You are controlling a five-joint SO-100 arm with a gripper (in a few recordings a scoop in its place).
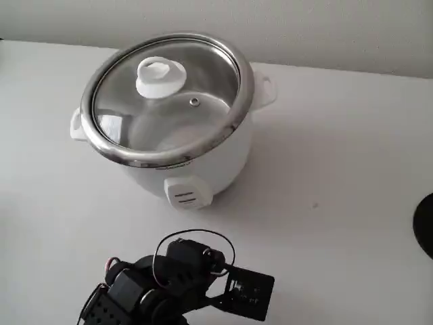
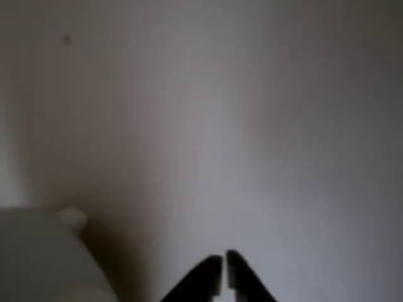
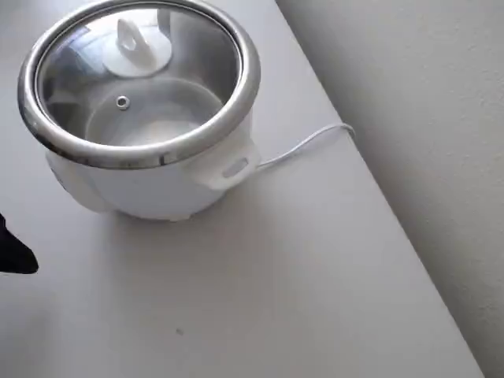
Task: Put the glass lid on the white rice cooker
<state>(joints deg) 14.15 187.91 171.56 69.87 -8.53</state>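
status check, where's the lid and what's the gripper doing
Gripper shut, empty, over bare table. Glass lid seated on the rice cooker. Nothing in the way.

You see the lid [image 1: 169, 101] as clear, glossy glass with a thin metal edge; its knob [image 1: 161, 76] just above the middle of the disc looks like smooth white plastic, and the vent [image 1: 195, 101] is a small metal eyelet. The cooker [image 1: 210, 159] has a glossy white body and a wide, shiny steel rim [image 3: 236, 102]. The table [image 1: 338, 169] looks matt, smooth and pale. The arm [image 1: 155, 284] looks like matt black plastic.
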